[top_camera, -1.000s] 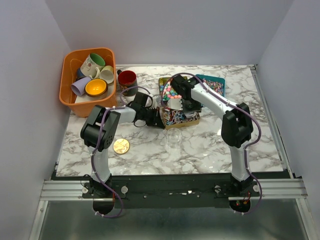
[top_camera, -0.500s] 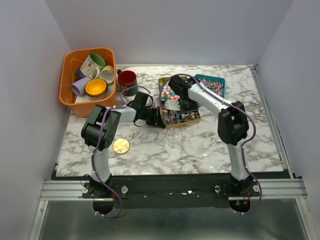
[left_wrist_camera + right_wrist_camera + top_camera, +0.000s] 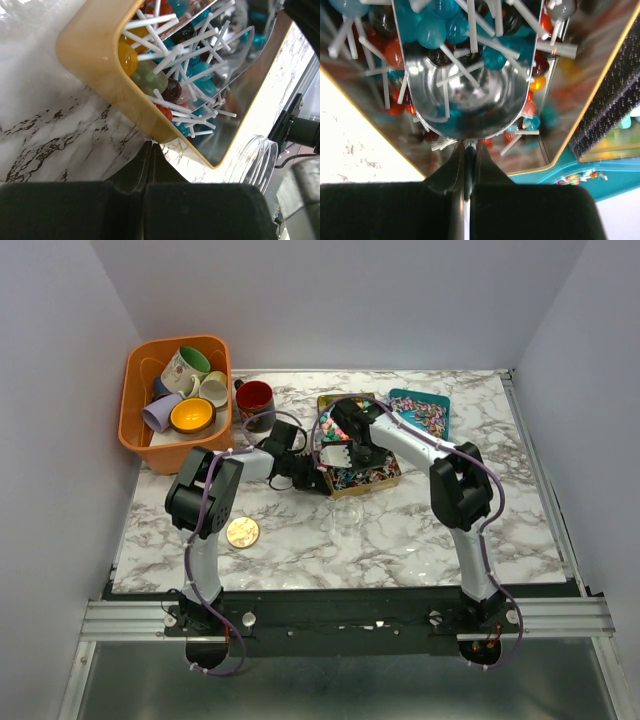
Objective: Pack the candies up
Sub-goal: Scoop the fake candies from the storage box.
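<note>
Round candies on white sticks (image 3: pixel 175 60) fill a gold-rimmed tray (image 3: pixel 95 55), mostly blue, red and yellow. My left gripper (image 3: pixel 151 144) is shut, its tips against the outside of the tray's near wall, and it sits left of that tray (image 3: pixel 385 480) in the top view. My right gripper (image 3: pixel 470 145) is shut on the thin handle of a metal scoop (image 3: pixel 470 107). The scoop lies in the tray and holds several blue stick candies (image 3: pixel 432 32). From above, the right gripper (image 3: pixel 352 445) hangs over the tray with the scoop (image 3: pixel 335 454). Pink and green ball candies (image 3: pixel 338 423) fill another tray behind.
A clear glass jar (image 3: pixel 347 515) stands just in front of the trays, its rim (image 3: pixel 255 160) showing beside the left gripper. A teal tray of wrapped sweets (image 3: pixel 425 412) is at the back right. An orange bin of mugs (image 3: pixel 178 400), a red mug (image 3: pixel 254 398) and a gold lid (image 3: pixel 242 532) sit left.
My right arm has swung left and drawn the scoop across the stick-candy tray toward the left gripper. The left arm has stayed where it was.
</note>
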You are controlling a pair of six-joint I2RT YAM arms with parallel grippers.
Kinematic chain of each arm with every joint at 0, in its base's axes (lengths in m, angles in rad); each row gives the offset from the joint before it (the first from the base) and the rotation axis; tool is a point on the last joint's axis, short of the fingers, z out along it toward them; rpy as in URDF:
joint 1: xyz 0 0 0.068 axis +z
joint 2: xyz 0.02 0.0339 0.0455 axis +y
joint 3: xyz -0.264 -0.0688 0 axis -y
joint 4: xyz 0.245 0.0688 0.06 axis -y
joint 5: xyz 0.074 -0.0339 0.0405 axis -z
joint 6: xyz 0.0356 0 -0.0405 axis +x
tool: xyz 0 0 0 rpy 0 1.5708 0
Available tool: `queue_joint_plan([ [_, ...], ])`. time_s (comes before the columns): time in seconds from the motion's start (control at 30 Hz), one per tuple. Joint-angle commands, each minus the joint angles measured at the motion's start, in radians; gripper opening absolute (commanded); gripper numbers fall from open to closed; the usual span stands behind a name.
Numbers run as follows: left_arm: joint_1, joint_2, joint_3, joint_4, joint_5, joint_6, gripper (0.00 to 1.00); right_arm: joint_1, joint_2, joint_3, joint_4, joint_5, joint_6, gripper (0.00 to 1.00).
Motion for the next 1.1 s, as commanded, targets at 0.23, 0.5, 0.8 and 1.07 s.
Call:
queue_joint_plan([
  [0.23,0.031,-0.007,0.059,-0.115,-0.053,0.118,0.0,-0.026,-0.037,-0.17,0.164,-0.28,0.049,0.01],
  [0.5,0.083,-0.065,0.068,-0.247,-0.056,0.202,0.02,-0.069,-0.125,-0.261,0.226,-0.342,0.052,0.01],
  [0.8,0.087,-0.118,0.094,-0.339,-0.088,0.267,0.25,-0.121,-0.165,-0.284,0.245,-0.379,0.058,0.01],
  [1.07,0.09,-0.147,0.142,-0.41,-0.122,0.324,0.35,-0.163,-0.216,-0.338,0.275,-0.457,0.064,0.01],
])
